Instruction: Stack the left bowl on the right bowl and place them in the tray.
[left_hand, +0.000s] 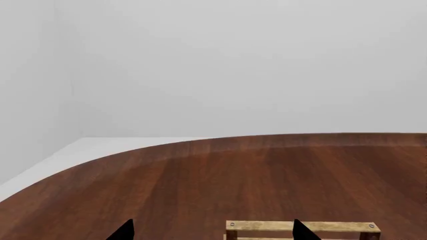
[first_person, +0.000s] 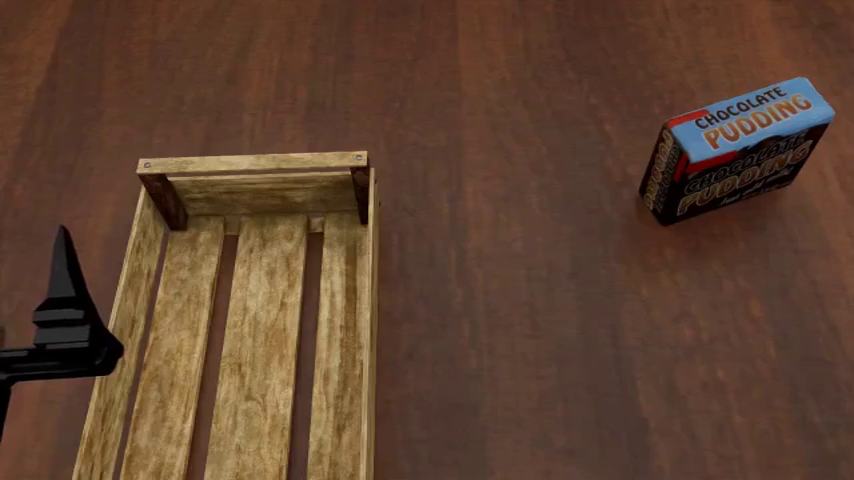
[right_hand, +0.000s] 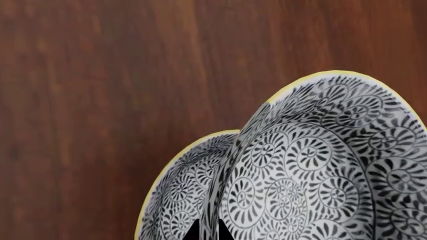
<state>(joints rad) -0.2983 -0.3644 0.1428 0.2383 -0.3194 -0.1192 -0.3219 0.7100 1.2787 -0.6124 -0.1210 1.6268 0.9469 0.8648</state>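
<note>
Fingers of the right gripper (right_hand: 208, 231) were closed to a narrow pinch on the rim of one of two patterned bowls (right_hand: 313, 170), the upper bowl tilted above and partly over the lower one (right_hand: 180, 200); only the black tips showed in the right wrist view. Fingers of the left gripper (left_hand: 213, 231) stood wide apart and held nothing, their tips above the brown counter (left_hand: 267, 175).

Both bowls were glazed white with black spiral-leaf motifs and a thin yellow rim, round and deep. The held one hung above the other, which stood on the counter, and both were absent from the head view, so their direction from the tray could not be fixed.

The tray (first_person: 254, 320) was a long crate of pale, grainy wood with a slatted bottom and low sides. Its long axis ran away from the robot, ending in a taller end board. One left finger (first_person: 60, 300) stood just beside the tray's left side. A chocolate pudding box (first_person: 734, 150) stood well apart to the tray's right.

Judgement: stacking was still under way; the right arm, carrying one bowl, still had to set it into the other.
</note>
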